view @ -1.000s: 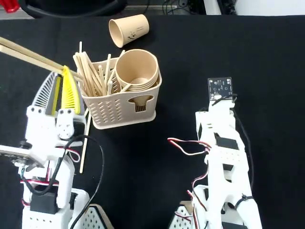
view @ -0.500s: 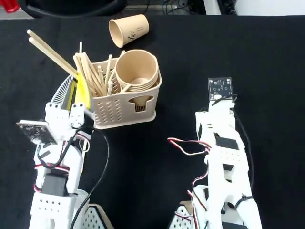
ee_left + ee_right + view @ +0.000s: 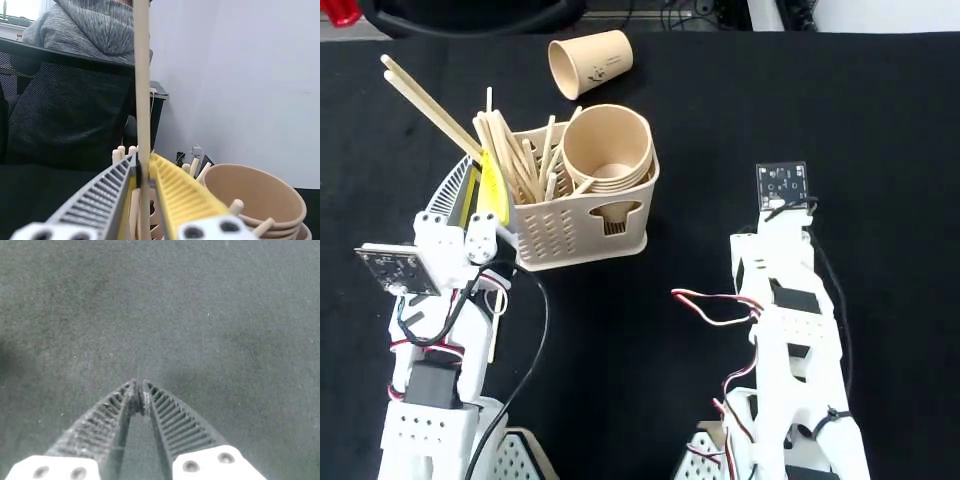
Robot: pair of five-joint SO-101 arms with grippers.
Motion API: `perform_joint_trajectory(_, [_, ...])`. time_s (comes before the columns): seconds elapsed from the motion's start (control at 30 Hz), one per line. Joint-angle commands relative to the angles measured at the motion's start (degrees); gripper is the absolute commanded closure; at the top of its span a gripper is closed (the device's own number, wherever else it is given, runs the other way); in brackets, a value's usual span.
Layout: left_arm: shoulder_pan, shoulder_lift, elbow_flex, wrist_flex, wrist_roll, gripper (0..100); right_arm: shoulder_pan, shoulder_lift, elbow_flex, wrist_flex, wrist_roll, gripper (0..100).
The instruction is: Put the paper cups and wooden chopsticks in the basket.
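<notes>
2 pale wooden chopsticks [image 3: 428, 103] are pinched in the left claw [image 3: 478, 168], long ends poking up and away past its tips. Just beside that claw sits the cream slotted plastic basket [image 3: 570, 238], already holding a stack of tan paper cups [image 3: 607, 145] plus a bunch of sticks. Looks like what's left: drop this pair in, then get the tan paper cup lying on its side [image 3: 590, 62] beyond the basket and 1 loose chopstick [image 3: 496, 335] back behind the claw. Right claw [image 3: 138, 396] is clamped on nothing over the black cloth [image 3: 225, 315].
</notes>
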Motion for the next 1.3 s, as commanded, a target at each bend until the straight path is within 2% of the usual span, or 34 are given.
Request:
perform_joint_trajectory(0.0, [0.75, 0.44, -1.19, 1.23, 0.26, 97, -0.53, -1.71, -0.22, -1.14, 0.44, 98.5])
perform_joint_trajectory(0.1, [-0.66, 0.0, -2.33, 1.41, 0.44, 97, -0.53, -1.71, -0.22, -1.14, 0.44, 98.5])
perform_joint_trajectory(0.2, [-3.3, -0.09, -6.02, 6.86, 1.67, 97, -0.53, -1.71, -0.22, -1.14, 0.44, 98.5])
perform_joint_trajectory(0.37, [-3.74, -0.09, -12.0, 15.65, 10.02, 97, -0.53, -1.71, -0.22, -1.14, 2.02, 98.5])
perform_joint_trajectory(0.57, [-3.3, -0.09, -14.46, 15.91, 11.69, 97, -0.53, -1.71, -0.22, -1.14, 2.37, 98.5])
perform_joint_trajectory(0.67, [0.92, 0.44, -13.93, 16.0, 11.25, 97, -0.53, -1.71, -0.22, -1.14, 2.37, 98.5])
perform_joint_trajectory(0.77, [5.49, 0.44, -11.74, 14.95, 9.93, 97, -0.53, -1.71, -0.22, -1.14, 2.37, 98.5])
perform_joint_trajectory(0.87, [6.64, 0.44, -8.84, 11.96, 4.48, 97, -0.53, -1.71, -0.22, -1.14, 2.37, 98.5])
perform_joint_trajectory(1.1, [1.54, 0.53, -0.48, 0.18, -0.26, 97, -0.53, -1.71, -0.22, -1.14, 2.37, 98.5])
perform_joint_trajectory(1.27, [1.89, 0.62, 0.92, -0.44, -4.4, 97, -0.53, -1.71, -0.13, -1.14, 2.37, 98.5])
